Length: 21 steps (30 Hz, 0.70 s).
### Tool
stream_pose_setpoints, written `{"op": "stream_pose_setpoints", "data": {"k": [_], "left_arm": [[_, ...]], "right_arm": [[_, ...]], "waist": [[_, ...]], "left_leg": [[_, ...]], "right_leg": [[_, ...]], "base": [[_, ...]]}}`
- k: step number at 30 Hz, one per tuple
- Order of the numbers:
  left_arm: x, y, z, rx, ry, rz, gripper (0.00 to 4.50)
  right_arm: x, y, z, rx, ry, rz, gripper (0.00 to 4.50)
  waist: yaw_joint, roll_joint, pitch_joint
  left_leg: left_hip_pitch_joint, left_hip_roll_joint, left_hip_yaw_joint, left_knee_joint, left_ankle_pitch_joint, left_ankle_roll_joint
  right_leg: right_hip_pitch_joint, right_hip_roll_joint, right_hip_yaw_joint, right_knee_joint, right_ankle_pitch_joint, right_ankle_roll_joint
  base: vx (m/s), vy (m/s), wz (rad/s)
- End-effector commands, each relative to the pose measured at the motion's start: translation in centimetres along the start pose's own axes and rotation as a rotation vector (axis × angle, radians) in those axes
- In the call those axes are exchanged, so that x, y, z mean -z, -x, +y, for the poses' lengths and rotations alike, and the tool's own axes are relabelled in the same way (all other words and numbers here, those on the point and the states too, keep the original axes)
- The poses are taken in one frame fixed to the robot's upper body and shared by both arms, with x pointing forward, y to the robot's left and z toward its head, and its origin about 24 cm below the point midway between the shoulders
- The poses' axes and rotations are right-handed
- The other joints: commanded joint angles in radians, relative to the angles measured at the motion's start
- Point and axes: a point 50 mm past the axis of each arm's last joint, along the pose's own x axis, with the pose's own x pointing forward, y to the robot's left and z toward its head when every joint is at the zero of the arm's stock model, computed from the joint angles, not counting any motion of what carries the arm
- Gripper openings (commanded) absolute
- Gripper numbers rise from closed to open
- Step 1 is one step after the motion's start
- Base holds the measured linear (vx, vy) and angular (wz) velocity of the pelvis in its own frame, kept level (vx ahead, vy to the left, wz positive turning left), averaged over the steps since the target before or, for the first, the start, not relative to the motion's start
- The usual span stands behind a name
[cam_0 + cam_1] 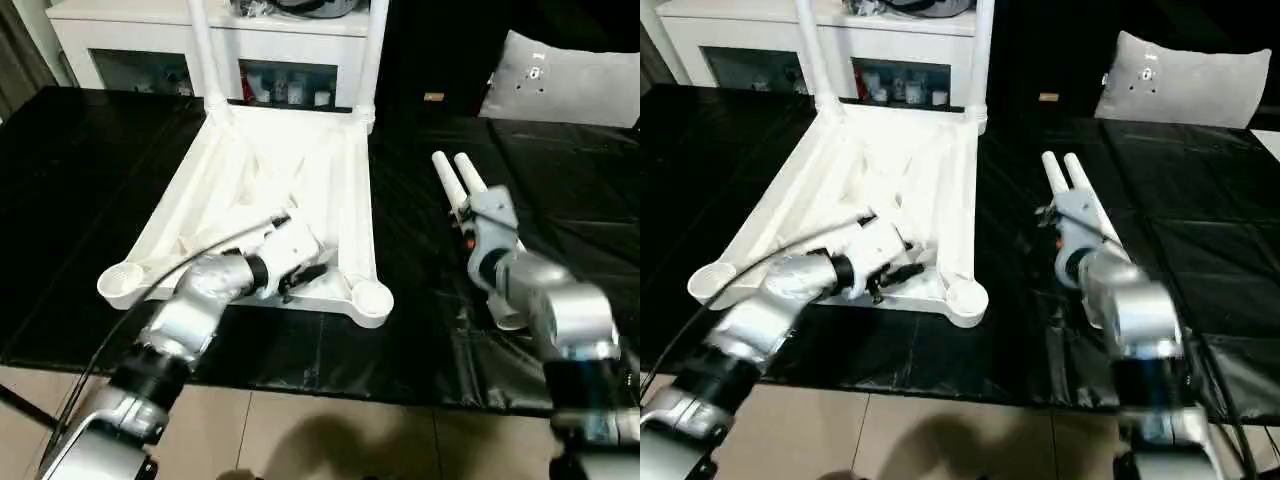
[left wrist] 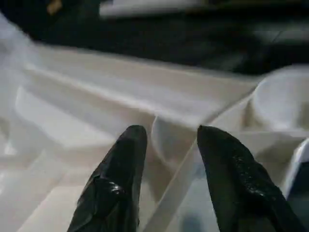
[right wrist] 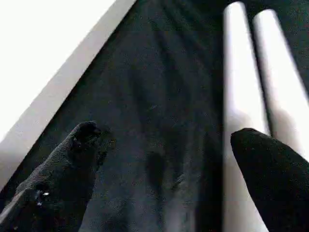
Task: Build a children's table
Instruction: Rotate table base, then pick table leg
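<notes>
Right gripper point(image 3: 161, 140) hovers by the two loose legs point(image 1: 458, 180), jaws spread wide; centre over one before pinching. Left gripper point(image 2: 166, 145), jaws parted, empty, above the upturned children's table point(image 1: 330, 170).

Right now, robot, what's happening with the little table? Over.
Left gripper open over upside-down tabletop. Right gripper open beside two loose legs. Two legs fitted. Nothing blocking.

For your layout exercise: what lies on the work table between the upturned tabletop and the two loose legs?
Only bare black table cover lies between the tabletop and the loose legs, seen in the left eye view.
</notes>
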Motion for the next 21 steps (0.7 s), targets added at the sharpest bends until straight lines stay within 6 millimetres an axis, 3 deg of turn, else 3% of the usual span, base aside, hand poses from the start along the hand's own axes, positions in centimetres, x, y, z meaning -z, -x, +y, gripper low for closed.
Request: {"op": "stream_pose_setpoints", "data": {"k": [1,3,4,7,8,13,21], "left_arm": [[-0.7,1.0,-0.4,0.058,0.027,-0.050,2.42],[-0.8,1.2,-0.6,0.070,0.027,-0.057,2.52],[-0.9,1.4,-0.7,0.080,0.036,-0.075,2.60],[-0.8,2.3,-1.6,0.113,0.089,-0.081,2.85],[-0.6,2.4,-1.8,0.115,0.082,-0.068,2.95],[-0.6,2.4,-1.7,0.093,0.053,-0.048,3.41],[-0.8,2.4,-1.8,0.097,0.055,-0.043,3.52]], "right_arm": [[0.2,0.0,-1.6,0.061,-0.051,0.055,4.50],[0.3,-0.1,-1.8,0.062,-0.059,0.064,4.50],[0.3,-0.1,-1.9,0.066,-0.059,0.069,4.50],[0.9,-0.4,-2.9,0.113,-0.091,0.158,4.50],[1.0,-0.5,-2.9,0.099,-0.125,0.170,4.50],[1.6,-0.9,-2.4,0.041,-0.172,0.230,4.50],[2.5,-1.1,-2.0,-0.001,-0.250,0.316,4.50]], "waist": [[-0.002,0.001,-0.070],[-0.002,0.000,-0.069],[0.000,0.006,-0.069],[-0.005,0.002,-0.069],[-0.005,-0.004,-0.069],[-0.006,-0.003,-0.068],[-0.005,-0.003,-0.071]], "left_leg": [[-0.001,0.029,-0.004,-0.066,-0.092,0.005],[-0.001,0.028,-0.002,-0.064,-0.097,0.005],[0.002,0.027,-0.001,-0.064,-0.095,0.006],[-0.002,0.026,-0.001,-0.065,-0.098,0.001],[-0.001,0.027,-0.001,-0.065,-0.103,0.002],[-0.002,0.026,-0.001,-0.064,-0.099,0.005],[-0.002,0.025,0.000,-0.062,-0.073,0.008]], "right_leg": [[0.064,-0.057,0.057,-0.062,-0.166,-0.188],[0.063,-0.055,0.058,-0.064,-0.171,-0.184],[0.061,-0.053,0.057,-0.066,-0.171,-0.178],[0.064,-0.052,0.056,-0.065,-0.179,-0.182],[0.065,-0.053,0.056,-0.065,-0.198,-0.177],[0.064,-0.051,0.055,-0.069,-0.216,-0.155],[0.065,-0.051,0.056,-0.063,-0.173,-0.173]], "base": [[0.000,0.000,0.00],[0.000,0.000,0.00],[0.000,0.000,0.00],[0.000,0.000,0.00],[0.000,0.000,0.00],[0.000,0.000,0.00],[0.000,0.000,0.00]]}}
